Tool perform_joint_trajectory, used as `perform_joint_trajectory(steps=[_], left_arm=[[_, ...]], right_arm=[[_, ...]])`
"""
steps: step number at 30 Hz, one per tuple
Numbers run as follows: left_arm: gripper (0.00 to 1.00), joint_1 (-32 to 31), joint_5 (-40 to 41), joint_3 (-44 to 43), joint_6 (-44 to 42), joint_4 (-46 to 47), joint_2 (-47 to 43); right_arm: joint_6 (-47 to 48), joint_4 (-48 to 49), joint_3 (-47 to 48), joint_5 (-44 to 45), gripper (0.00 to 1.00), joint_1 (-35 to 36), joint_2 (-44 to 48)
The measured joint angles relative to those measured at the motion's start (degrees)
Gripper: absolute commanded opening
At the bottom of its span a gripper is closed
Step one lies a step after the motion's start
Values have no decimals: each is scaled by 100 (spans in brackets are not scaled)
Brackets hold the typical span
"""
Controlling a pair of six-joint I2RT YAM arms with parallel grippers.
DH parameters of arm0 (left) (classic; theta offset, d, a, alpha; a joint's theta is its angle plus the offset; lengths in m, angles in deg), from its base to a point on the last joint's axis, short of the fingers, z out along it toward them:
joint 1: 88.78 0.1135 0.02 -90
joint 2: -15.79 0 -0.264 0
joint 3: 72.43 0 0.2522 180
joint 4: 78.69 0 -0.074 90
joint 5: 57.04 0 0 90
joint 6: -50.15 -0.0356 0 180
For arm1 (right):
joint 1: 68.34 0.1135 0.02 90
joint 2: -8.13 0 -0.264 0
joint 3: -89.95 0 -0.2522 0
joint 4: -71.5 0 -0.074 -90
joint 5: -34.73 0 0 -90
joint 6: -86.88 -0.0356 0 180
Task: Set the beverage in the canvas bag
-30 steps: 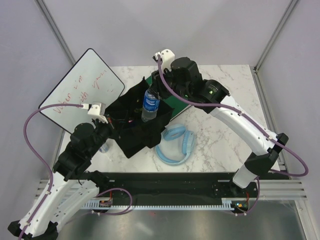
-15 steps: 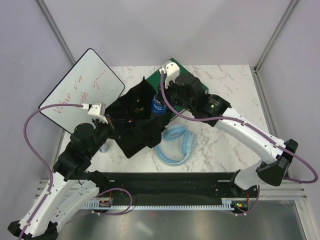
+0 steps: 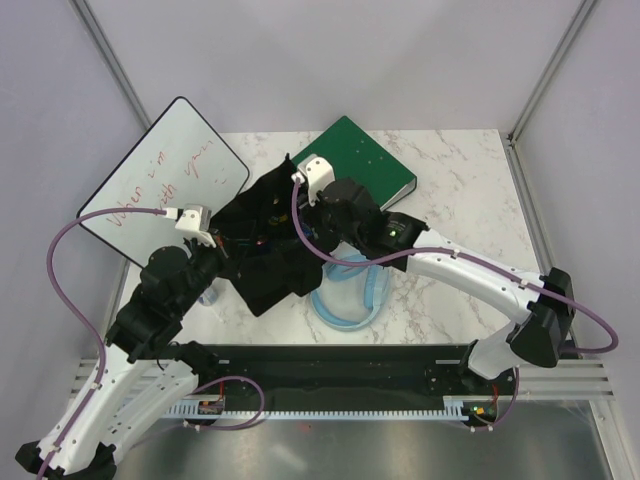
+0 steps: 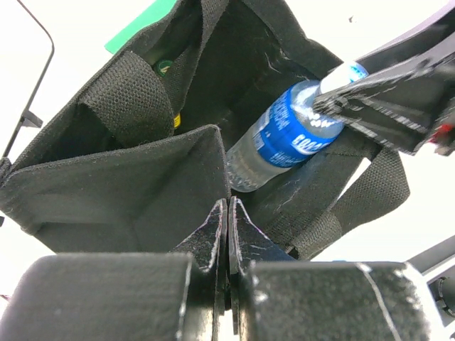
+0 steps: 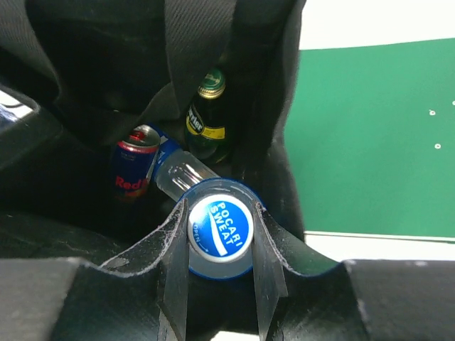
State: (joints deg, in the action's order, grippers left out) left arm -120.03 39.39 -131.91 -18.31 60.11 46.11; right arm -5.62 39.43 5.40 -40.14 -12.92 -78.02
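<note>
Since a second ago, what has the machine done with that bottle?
The right jaws, still shut on the bottle, drew back and lowered it into the canvas bag, uncovering the green binder. The left jaws kept pinching the bag's edge; the headphones stayed put.

Marble table (image 3: 460,180) carries canvas bag (image 3: 265,275), green binder (image 3: 370,160), blue headphones (image 3: 340,318); whiteboard (image 3: 160,190) at left edge

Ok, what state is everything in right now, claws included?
canvas bag, mouth open, rim pinched
beverage bottle, capped, tilted, inside the bag
left claw, shut on the bag's rim
right claw, shut on the bottle's cap end
Red Bull can, in the bag
green glass bottle, capped, in the bag
green binder, closed, lying flat
whiteboard, red writing on it
</note>
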Motion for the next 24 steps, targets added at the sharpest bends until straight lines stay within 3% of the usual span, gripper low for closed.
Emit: perform_joint_trajectory(steps=[24], left_arm=[[2, 0, -2, 15, 0, -50, -109]], right_arm=[[-138, 1259, -282, 210, 0, 72, -645]])
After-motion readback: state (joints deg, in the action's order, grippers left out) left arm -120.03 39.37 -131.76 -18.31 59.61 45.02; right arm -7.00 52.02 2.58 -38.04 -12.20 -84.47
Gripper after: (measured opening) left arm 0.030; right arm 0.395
